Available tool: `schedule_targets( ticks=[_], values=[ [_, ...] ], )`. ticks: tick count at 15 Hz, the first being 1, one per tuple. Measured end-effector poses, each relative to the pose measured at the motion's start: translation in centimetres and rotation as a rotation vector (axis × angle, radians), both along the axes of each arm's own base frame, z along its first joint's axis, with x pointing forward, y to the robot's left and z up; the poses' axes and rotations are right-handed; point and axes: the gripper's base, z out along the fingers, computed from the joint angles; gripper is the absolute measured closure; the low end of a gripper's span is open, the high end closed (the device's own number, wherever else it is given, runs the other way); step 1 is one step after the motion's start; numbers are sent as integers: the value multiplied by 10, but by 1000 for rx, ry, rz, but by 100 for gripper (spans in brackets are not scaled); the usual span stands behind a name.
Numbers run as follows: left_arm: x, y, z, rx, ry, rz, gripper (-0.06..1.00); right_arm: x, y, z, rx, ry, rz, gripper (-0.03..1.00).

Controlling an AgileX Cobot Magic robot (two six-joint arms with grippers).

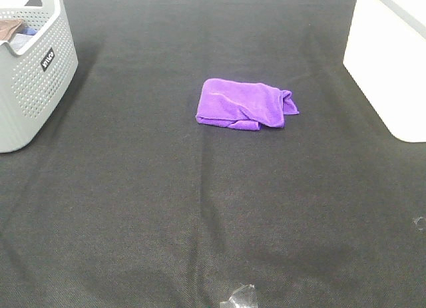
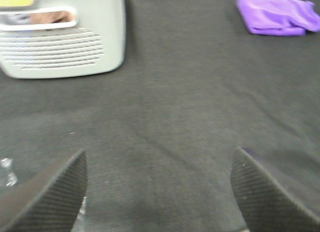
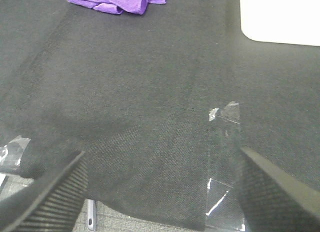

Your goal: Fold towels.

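Note:
The purple towel (image 1: 245,104) lies folded into a small, slightly rumpled bundle on the black cloth-covered table, a little right of centre and toward the back. It also shows in the left wrist view (image 2: 278,15) and in the right wrist view (image 3: 116,0). My left gripper (image 2: 159,192) is open and empty, well above the near part of the table, far from the towel. My right gripper (image 3: 162,192) is open and empty near the table's front edge. Neither gripper shows in the exterior high view.
A grey perforated basket (image 1: 40,88) holding brown and blue cloths stands at the back left; it shows in the left wrist view (image 2: 65,41) too. A white bin (image 1: 389,55) stands at the back right. Clear tape (image 3: 224,142) sticks to the table's front edge.

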Motion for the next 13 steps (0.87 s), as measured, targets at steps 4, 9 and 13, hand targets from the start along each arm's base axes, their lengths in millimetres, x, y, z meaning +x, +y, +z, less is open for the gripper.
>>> schedule_targets(
  ticks=[4, 9, 13],
  values=[
    [0, -1, 0, 0, -2, 135, 21, 0, 1, 0, 4, 0, -75, 18],
    [0, -1, 0, 2, -2, 127, 21, 0, 1, 0, 7, 1, -74, 18],
    [0, -1, 0, 7, -2, 124, 21, 0, 1, 0, 7, 1, -74, 18]
  ],
)
